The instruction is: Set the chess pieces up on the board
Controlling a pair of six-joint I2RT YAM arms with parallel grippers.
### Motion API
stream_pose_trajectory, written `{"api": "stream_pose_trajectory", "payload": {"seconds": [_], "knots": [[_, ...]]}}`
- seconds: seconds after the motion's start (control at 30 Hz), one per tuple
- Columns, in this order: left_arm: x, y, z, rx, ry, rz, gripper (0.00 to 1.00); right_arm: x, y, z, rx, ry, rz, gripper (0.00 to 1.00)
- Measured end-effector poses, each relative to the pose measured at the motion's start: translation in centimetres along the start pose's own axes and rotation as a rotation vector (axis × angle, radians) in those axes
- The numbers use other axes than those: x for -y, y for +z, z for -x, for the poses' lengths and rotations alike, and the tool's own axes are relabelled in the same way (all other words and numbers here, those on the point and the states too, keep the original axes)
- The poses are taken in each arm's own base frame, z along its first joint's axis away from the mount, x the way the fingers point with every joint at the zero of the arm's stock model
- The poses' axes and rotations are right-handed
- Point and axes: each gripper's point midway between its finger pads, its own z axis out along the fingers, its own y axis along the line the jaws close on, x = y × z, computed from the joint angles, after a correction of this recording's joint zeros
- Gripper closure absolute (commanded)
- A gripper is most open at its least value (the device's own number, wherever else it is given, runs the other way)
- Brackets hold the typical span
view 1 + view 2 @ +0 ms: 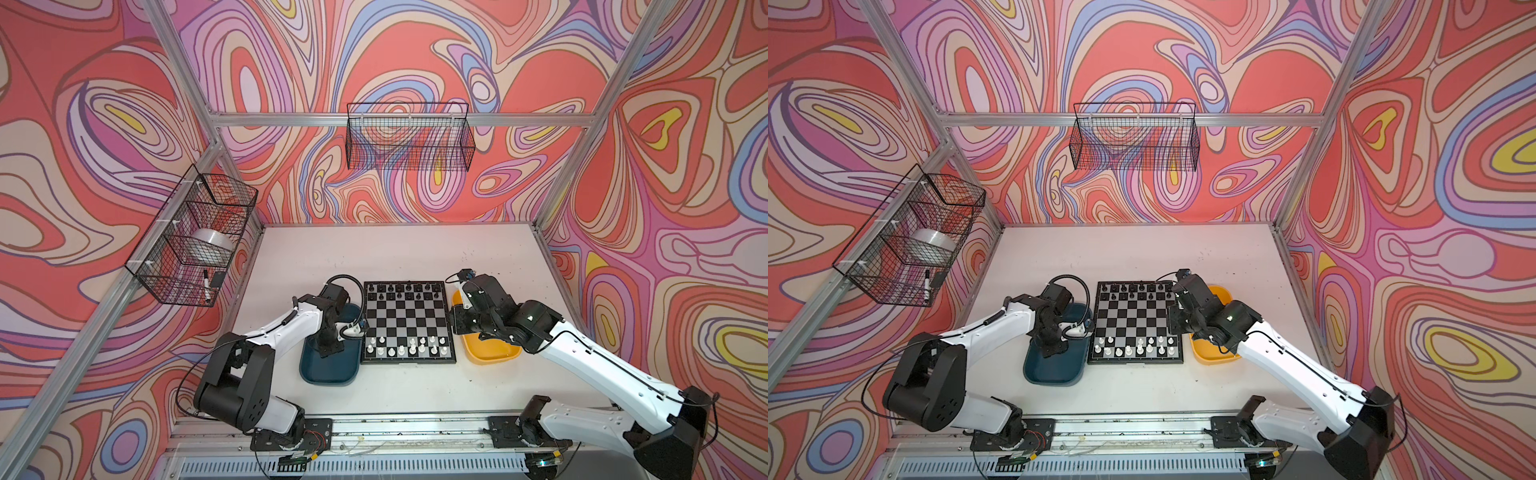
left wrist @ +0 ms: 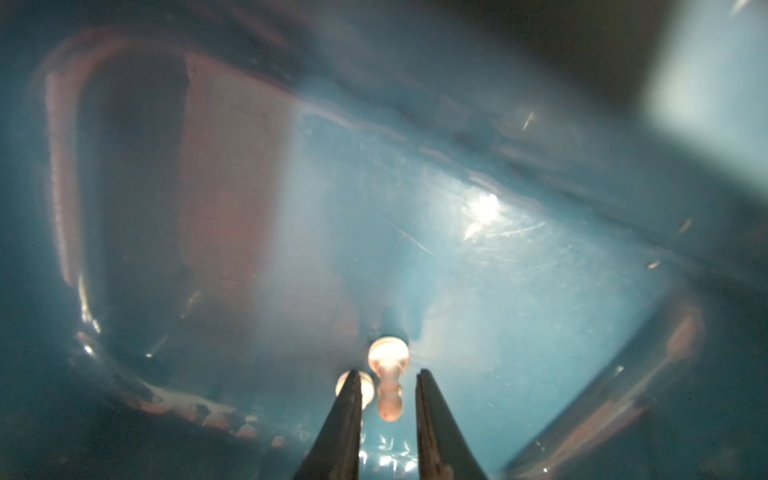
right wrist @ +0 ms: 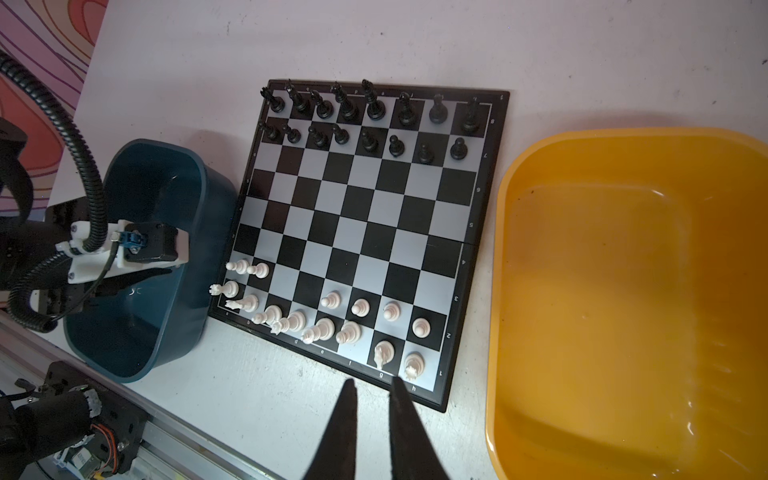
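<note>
Pickup step: left pincer (image 2: 387,372) spread around a white pawn (image 2: 389,380) in the teal tray (image 2: 519,257); next move likely calls for closing, then carrying to the board (image 3: 361,208). Right pincer (image 3: 372,380) nearly closed, empty.

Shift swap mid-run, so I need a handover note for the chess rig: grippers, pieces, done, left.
Left gripper: open, down in the teal tray, jaws either side of a white pawn lying there, not yet gripped. Second white piece partly hidden behind a finger.
Right gripper: nearly closed, empty, hovering at the near edge of the board, beside the yellow tray.
Done: sixteen black pieces on the far two rows; white back rank full; six white pawns placed.
Left: two neighbouring squares in white's pawn row are bare; the tray pieces likely go there.
</note>
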Motion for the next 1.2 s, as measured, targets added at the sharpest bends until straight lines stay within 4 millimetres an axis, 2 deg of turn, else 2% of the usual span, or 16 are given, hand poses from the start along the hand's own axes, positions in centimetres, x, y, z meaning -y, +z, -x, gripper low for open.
{"api": "stream_pose_trajectory", "payload": {"seconds": [1.2], "knots": [[0.19, -0.16, -0.33, -0.017, 0.019, 0.028, 0.81, 0.15, 0.29, -0.28, -0.009, -0.001, -0.006, 0.85]]}}
